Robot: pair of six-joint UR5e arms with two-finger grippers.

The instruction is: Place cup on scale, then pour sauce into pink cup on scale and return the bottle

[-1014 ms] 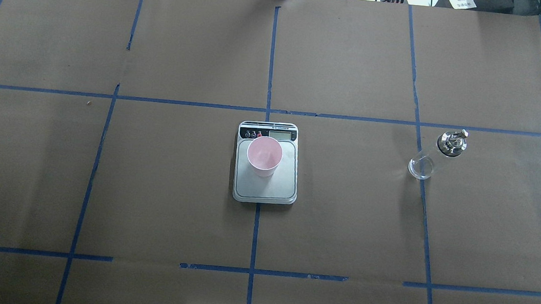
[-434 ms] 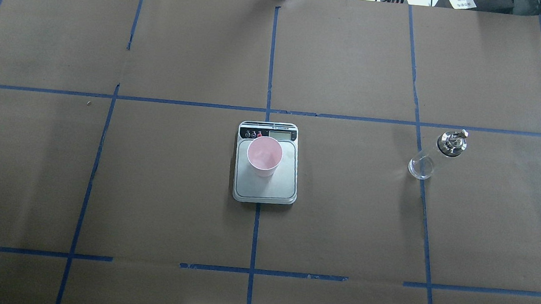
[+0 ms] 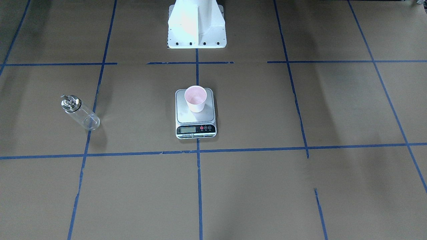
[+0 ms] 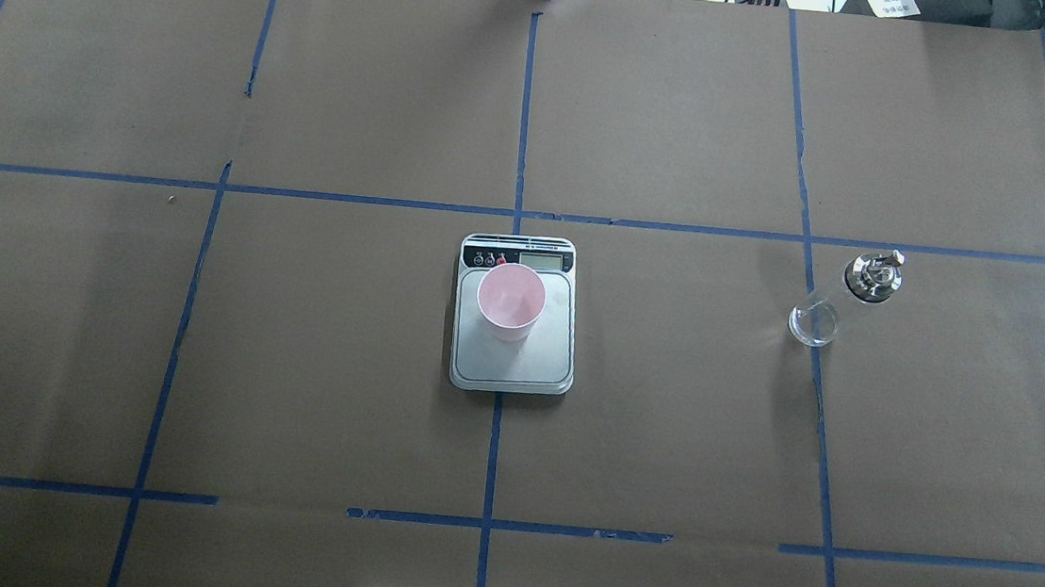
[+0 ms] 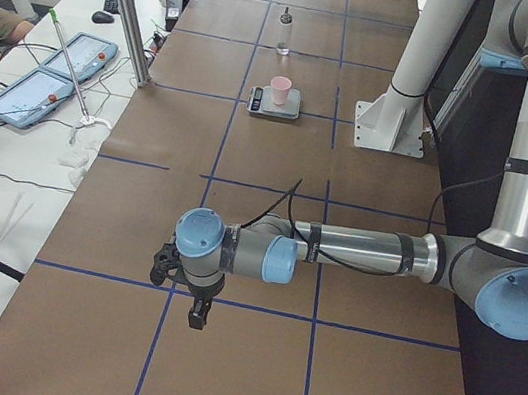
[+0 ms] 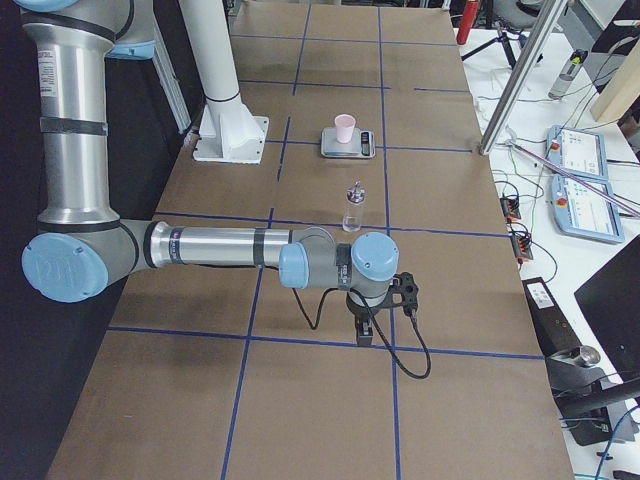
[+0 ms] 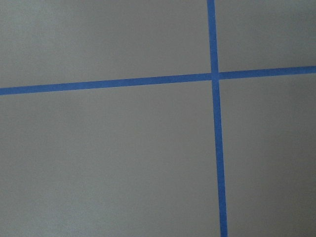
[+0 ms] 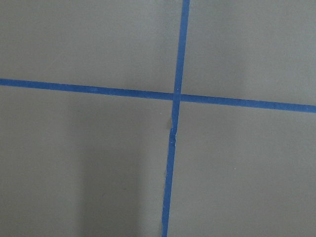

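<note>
- Standing upright on the scale [image 4: 547, 364] at the centre of the overhead view, the cup [image 4: 510, 304] is seen on the upper half of the plate, just below the display. The first step is judged done.
- The bottle [image 4: 842, 301] is found upright on the table at centre right of the overhead view, well apart from the scale. Its silver cap [image 4: 874, 276] is on, and it is held by neither arm.
- No liquid can be made out in the cup or the bottle, so it cannot be told whether a pour has been made.
- The left gripper [image 5: 198, 314] is shown only in the exterior left view, at lower centre and far from the scale. Whether it is open or closed cannot be told.
- The right gripper [image 6: 365, 330] is shown only in the exterior right view, at lower centre, nearer the frame than the bottle. Its state likewise cannot be told.
- Both wrist views are filled by brown paper and crossed blue tape [image 7: 215, 76]. No fingers and no task thing are shown there.
- If the pour remains, a reach to the bottle by the right arm is called for. The glass body would be grasped below the cap, carried upright, and tilted with the spout over the cup's rim.
- The light paper cup is judged easily nudged off the plate.
- Between bottle and scale only paper and tape lines are seen. The white robot base [image 3: 196, 26] stands at top centre of the front-facing view, beyond the scale.
</note>
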